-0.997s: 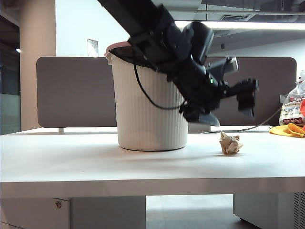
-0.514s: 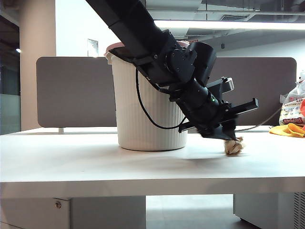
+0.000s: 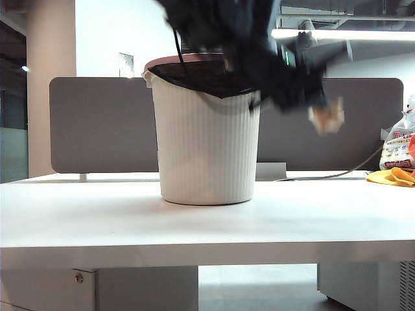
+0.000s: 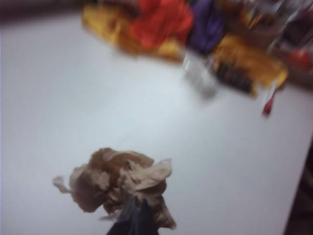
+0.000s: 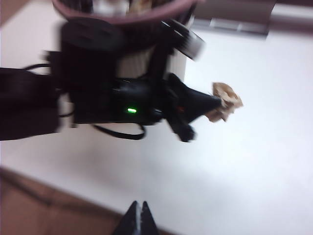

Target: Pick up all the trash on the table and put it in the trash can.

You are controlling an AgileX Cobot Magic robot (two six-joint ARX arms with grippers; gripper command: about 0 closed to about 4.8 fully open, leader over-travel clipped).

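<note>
The left pincer (image 4: 134,215) is pinching a crumpled wad of tan-brown paper (image 4: 120,186), its dark fingertips pressed together into the wad's creases. From where I stand the wad (image 3: 327,116) hangs in the air, clear of the wide white counter (image 3: 207,223), just beside the upper part of the tall white ribbed trash can (image 3: 206,139) with its pinkish rim and black bag liner. The black arm above it is a blur. The right pincer (image 5: 138,215) is pressed together with nothing in it, hovering high over the counter near its front edge and looking down on the left arm and the can. At the far right of the counter lie an orange-yellow cloth (image 3: 392,176) and a printed plastic bag (image 3: 397,148).
</note>
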